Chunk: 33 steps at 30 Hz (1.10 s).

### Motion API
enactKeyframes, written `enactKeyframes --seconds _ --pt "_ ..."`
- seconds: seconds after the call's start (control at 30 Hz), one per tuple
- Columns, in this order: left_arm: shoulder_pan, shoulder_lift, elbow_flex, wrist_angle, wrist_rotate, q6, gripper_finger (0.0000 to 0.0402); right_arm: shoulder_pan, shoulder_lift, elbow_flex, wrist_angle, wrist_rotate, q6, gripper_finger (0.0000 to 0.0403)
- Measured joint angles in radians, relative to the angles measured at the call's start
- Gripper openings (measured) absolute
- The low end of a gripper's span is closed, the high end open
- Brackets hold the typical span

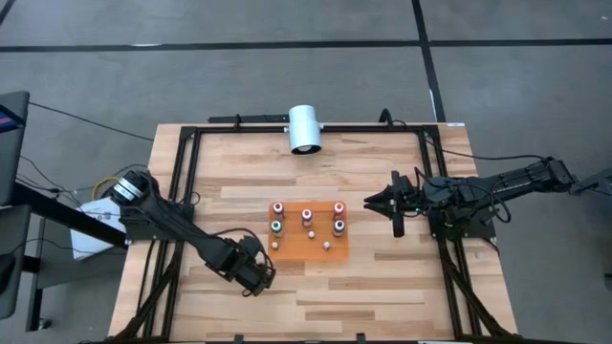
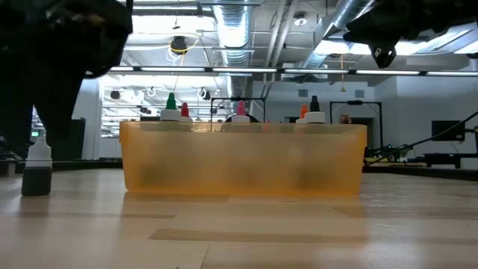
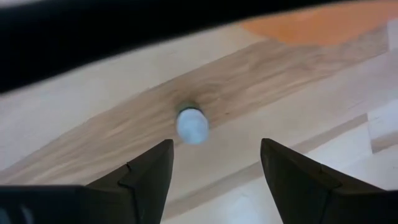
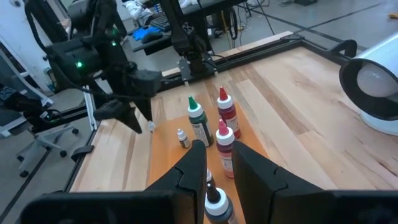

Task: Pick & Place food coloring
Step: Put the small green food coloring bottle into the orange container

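Both arms are dark, boxy and jointed, the left arm (image 1: 182,229) with a pale round cap at its base joint and a green light glowing on its wrist, the right arm (image 1: 478,186) trailing black cable, each ending in two tapered black fingers (image 3: 146,177).

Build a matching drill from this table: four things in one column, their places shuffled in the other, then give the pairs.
Things:
1. white cylinder
2. orange tray
3. left gripper
4. right gripper

Places:
A. off the tray's edge on the right arm's side
B. at the table's far edge
C. by the tray's near corner, fingers open above a lone bottle
D. mid-table, with bottles standing in it

Pairs: 1-B, 2-D, 3-C, 4-A
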Motion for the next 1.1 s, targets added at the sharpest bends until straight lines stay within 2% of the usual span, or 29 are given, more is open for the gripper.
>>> enactKeyframes --seconds 0.53,1.1 --pt "0.007 0.061 0.000 -0.016 0.005 0.003 0.0224 0.000 0.000 0.000 0.000 0.000 0.000 0.0065" --pt "0.009 0.062 0.000 -0.016 0.002 -0.006 0.0129 0.000 0.000 0.000 0.000 -0.001 0.000 0.0065"
